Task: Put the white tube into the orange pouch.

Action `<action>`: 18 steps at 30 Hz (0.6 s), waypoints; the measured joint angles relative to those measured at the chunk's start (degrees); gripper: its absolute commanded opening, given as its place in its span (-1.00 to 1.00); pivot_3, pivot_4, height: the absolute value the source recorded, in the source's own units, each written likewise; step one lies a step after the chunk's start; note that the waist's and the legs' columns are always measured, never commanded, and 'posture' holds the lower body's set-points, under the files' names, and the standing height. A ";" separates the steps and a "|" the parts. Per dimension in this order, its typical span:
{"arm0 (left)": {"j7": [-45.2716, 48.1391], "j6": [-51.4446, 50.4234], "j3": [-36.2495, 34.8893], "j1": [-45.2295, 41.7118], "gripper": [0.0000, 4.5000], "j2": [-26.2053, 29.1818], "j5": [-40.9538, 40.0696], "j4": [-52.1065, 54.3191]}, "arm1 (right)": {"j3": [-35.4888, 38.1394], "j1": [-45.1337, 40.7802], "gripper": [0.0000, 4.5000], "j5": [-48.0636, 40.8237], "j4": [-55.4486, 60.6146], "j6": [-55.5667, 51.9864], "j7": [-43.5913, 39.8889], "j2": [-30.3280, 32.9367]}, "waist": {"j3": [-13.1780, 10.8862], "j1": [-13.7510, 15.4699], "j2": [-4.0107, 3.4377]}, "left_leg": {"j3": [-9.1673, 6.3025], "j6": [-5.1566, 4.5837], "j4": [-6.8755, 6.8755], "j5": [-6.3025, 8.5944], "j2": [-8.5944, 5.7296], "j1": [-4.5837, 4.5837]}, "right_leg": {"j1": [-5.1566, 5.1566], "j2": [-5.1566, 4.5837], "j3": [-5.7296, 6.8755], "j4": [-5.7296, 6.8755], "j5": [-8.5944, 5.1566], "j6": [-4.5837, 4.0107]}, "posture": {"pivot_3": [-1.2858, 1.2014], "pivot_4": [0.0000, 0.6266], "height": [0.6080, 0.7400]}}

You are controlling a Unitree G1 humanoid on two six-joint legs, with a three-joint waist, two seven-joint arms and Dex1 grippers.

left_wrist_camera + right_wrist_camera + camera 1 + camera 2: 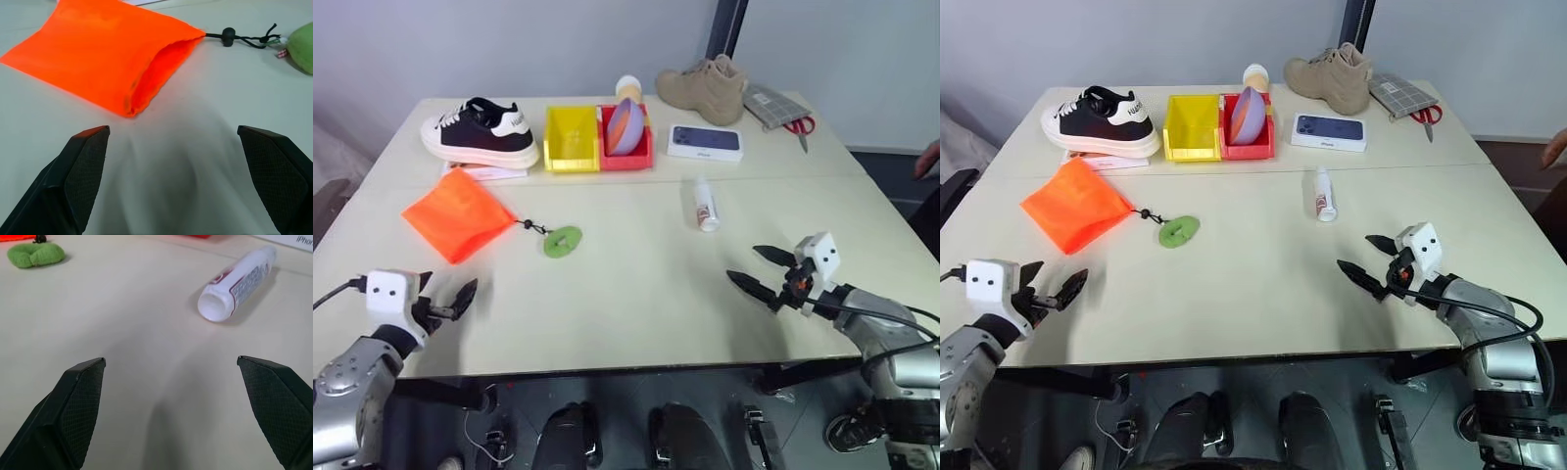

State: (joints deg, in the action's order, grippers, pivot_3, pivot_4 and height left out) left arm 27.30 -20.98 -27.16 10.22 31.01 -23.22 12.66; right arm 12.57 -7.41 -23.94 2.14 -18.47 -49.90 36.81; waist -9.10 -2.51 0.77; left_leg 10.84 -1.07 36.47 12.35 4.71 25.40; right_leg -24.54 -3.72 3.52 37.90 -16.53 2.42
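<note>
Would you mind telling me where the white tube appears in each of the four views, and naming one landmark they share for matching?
Left eye view: the white tube lies right of centre on the table, in front of the phone box.
Right eye view: it lies near the centre, again in front of the phone box.
Left wrist view: not in it.
Right wrist view: it lies ahead of the open right gripper, cap end nearest.
Shared landmark: the green ring.

Two silver-grey metal forearms with rounded, screw-dotted joint housings, each ending in a small white box-shaped wrist block marked by dark dots. Left gripper [448, 300] and right gripper [760, 271] each built of two black, pointed, wedge-shaped fingers [84, 166] with finely cross-hatched inner pads. Black cables looping along the right forearm, a thin one trailing off the left wrist block.
</note>
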 measured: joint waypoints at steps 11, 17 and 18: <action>0.83 -0.11 -0.80 0.48 1.00 0.31 -1.31 1.23 | -0.86 -0.15 0.98 -0.05 1.55 -1.41 0.89 -0.26 | 0.00 0.01 0.00 | 0.00 0.03 -0.10 -0.02 -0.01 0.00 | 0.01 0.00 0.00 -0.06 -0.01 -0.02 | 0.03 -0.52 1.00; 0.71 0.29 -0.53 -1.71 1.00 1.15 -0.36 1.12 | -1.15 0.04 0.98 -0.82 3.78 -2.57 1.57 -1.26 | 0.00 0.05 0.00 | 0.00 0.03 -0.09 -0.02 -0.02 0.00 | 0.05 0.00 0.01 -0.06 -0.01 -0.01 | 0.03 -0.52 1.00; 0.34 0.68 -0.37 -2.04 1.00 1.70 0.91 0.98 | -1.56 0.04 0.98 -1.01 4.46 -2.59 1.69 -1.66 | 0.00 0.05 0.00 | 0.00 0.03 -0.10 -0.02 -0.02 0.00 | 0.09 0.00 0.01 -0.06 -0.01 -0.01 | 0.03 -0.52 1.00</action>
State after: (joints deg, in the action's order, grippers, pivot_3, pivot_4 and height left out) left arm 27.64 -20.30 -27.53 8.18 32.71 -22.31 13.64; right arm 11.01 -7.37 -24.95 6.60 -21.06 -48.21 35.15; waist -9.10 -2.46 0.77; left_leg 10.84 -1.04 36.37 12.33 4.68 25.40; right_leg -24.45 -3.72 3.52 37.84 -16.53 2.41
